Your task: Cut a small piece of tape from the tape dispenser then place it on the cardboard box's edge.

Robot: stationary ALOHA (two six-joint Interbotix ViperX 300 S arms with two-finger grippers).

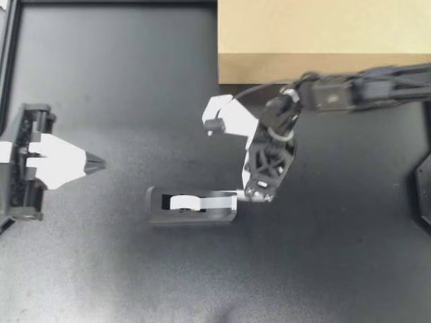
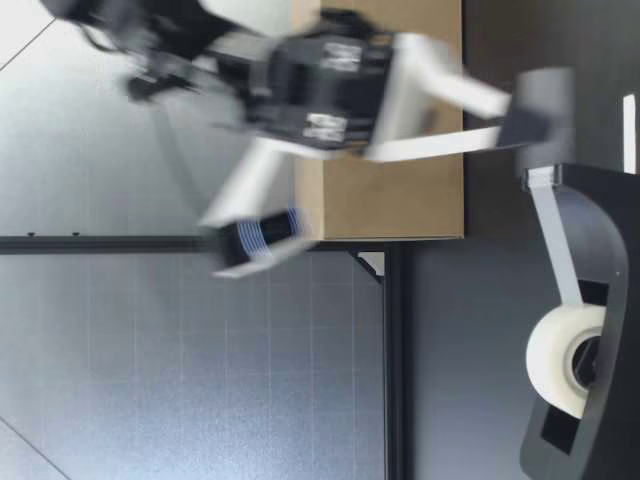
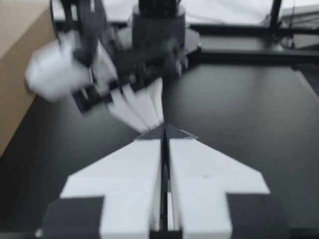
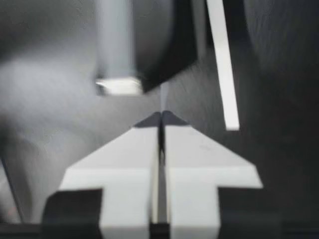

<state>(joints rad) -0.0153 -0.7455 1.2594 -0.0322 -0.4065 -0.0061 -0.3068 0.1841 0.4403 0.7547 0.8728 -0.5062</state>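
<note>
Here, from above, the tape dispenser (image 1: 192, 214) lies on the black table (image 1: 135, 81) with its roll of tape (image 1: 183, 201) showing in the middle. My right gripper (image 1: 250, 195) hangs at the dispenser's cutter end, its fingertips pressed together. My left gripper (image 1: 100, 162) sits well away on the dispenser's other side, fingers closed with nothing in them. The cardboard box (image 1: 323, 33) lies beyond the dispenser, past my right arm.

From table height, a tape strip (image 2: 560, 250) runs taut from the roll (image 2: 555, 360) to the cutter, and my right gripper (image 2: 530, 120) pinches a cut-off piece just above it. The box (image 2: 390, 200) stands behind the dispenser.

At my left wrist, the left gripper (image 3: 164, 130) has its fingers closed flat against each other, empty; my right arm (image 3: 99, 74) is a blur ahead, with the box (image 3: 20, 59) beside it.

At my right wrist, the right gripper (image 4: 161, 117) is closed on the thin cut-off piece of tape, which rises from the fingertips toward the dark, blurred dispenser (image 4: 164, 40).
</note>
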